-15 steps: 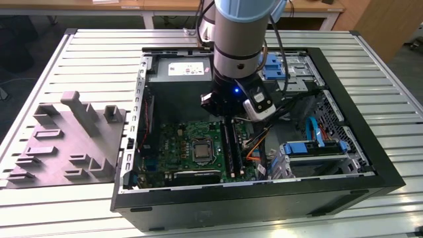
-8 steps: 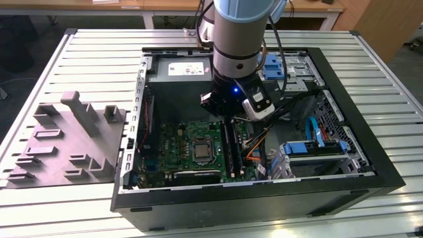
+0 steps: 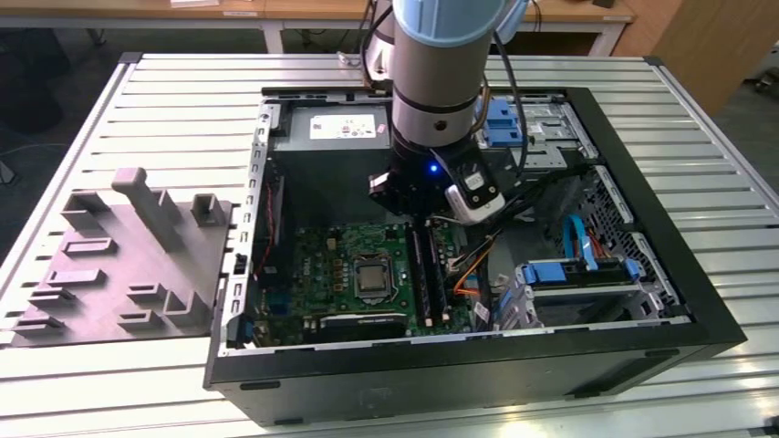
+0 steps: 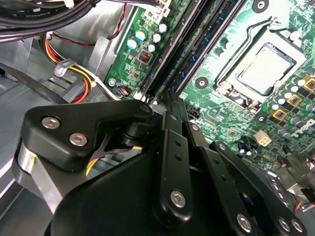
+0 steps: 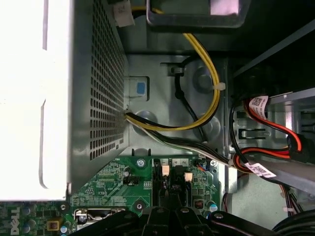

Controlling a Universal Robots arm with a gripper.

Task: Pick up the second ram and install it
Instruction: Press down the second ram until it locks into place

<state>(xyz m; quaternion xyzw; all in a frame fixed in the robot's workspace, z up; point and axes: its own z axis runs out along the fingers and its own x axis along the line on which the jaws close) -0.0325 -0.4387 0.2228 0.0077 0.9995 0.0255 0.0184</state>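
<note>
The black end effector [image 3: 420, 212] is down inside the open black computer case [image 3: 633, 351], which lies on its side on the ribbed metal surface [image 3: 182, 100] so that the green motherboard [image 3: 335, 274] faces up and the arm can reach it from above. It hangs directly over the far end of the long black memory slots [image 3: 425, 278], just right of the square silver processor socket [image 3: 368, 274] in the exterior view. In the second wrist view the black fingers [image 4: 170, 128] are drawn close together, their tips aligned with the length of the slots [image 4: 189, 49]. The second ram, a thin dark blue-green circuit-board stick [image 4: 209, 46], appears to stand in one of those slots, which would explain the low, lengthwise pose. The fingers do not pinch its edge, but I cannot tell whether they press on it or are just apart from it. To the exterior view's left, a grey moulded parts holder [image 3: 122, 265] rests on the surface.
</note>
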